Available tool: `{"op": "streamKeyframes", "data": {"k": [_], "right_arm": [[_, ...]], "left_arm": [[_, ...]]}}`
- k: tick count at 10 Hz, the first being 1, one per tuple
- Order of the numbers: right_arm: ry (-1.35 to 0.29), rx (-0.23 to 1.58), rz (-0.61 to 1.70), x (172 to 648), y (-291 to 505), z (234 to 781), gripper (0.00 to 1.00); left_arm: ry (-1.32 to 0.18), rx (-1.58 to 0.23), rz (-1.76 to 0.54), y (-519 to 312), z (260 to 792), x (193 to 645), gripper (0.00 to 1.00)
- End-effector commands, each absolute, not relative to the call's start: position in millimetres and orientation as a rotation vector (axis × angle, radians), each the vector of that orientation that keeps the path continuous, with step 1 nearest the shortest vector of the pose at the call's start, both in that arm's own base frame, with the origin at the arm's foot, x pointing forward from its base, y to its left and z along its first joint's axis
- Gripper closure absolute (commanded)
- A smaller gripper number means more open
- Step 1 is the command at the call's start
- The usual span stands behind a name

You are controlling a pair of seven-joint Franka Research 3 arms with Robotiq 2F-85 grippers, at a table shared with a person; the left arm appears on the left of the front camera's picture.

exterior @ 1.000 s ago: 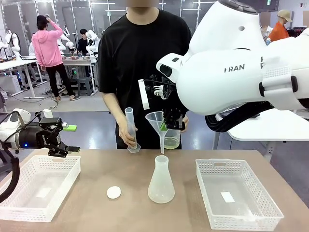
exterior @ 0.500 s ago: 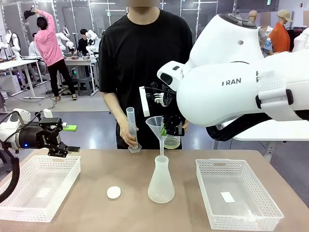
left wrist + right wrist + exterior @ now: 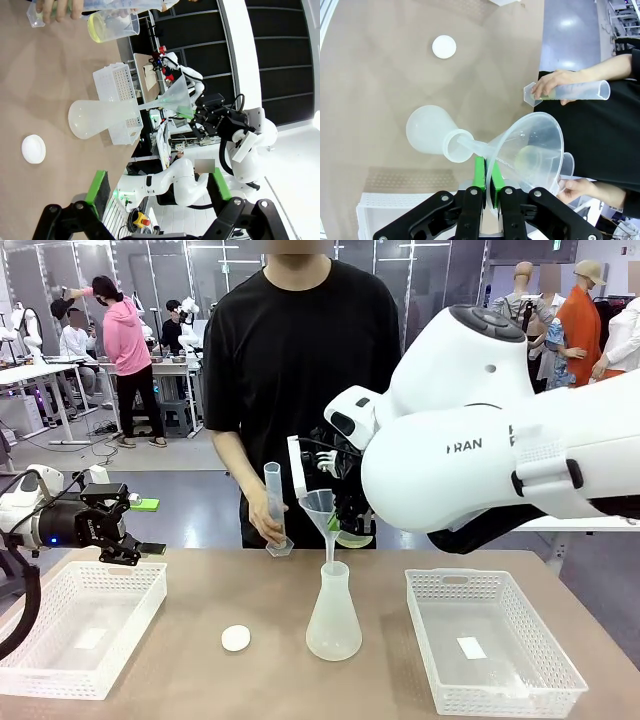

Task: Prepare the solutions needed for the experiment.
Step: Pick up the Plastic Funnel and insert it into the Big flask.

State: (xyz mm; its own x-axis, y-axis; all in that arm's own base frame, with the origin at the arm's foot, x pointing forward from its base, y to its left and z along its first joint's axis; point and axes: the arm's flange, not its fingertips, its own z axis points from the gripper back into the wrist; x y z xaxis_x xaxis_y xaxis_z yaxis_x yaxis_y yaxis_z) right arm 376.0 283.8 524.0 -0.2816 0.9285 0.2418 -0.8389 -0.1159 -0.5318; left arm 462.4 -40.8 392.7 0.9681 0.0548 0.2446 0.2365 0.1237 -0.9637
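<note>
In the front view, the robot's right hand was closed on the rim of a clear funnel. The stem of the funnel reached the mouth of a frosted flask, which stood in the middle of the tabletop. Just behind the funnel we saw a beaker with the pale yellow solution in it. The person at the far side held a measuring cylinder upright, left of the funnel. The robot's left hand hung over the left basket. A white cap lay left of the flask.

In the left wrist view, the left hand was wide, with nothing between its green pads. Far ahead, the yellow solution sat in the beaker, above the tabletop and beyond the flask.

In the right wrist view, the right hand pinched the wall of the funnel, its jaws narrow. The stem entered the flask. We saw the yellow solution through the funnel, in the beaker behind it. The person's hand gripped the measuring cylinder.
</note>
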Motion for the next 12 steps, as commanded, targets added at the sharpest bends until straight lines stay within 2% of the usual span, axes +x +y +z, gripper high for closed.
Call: {"op": "streamKeyframes", "data": {"k": [1,12], "right_arm": [[-0.706,-0.181,1.741,380,282,513,0.95],[-0.669,-0.154,1.737,384,284,465,0.95]], "left_arm": [[-0.25,-1.445,-0.141,-41,393,463,0.0],[-0.25,-1.445,-0.141,-41,393,463,0.0]]}}
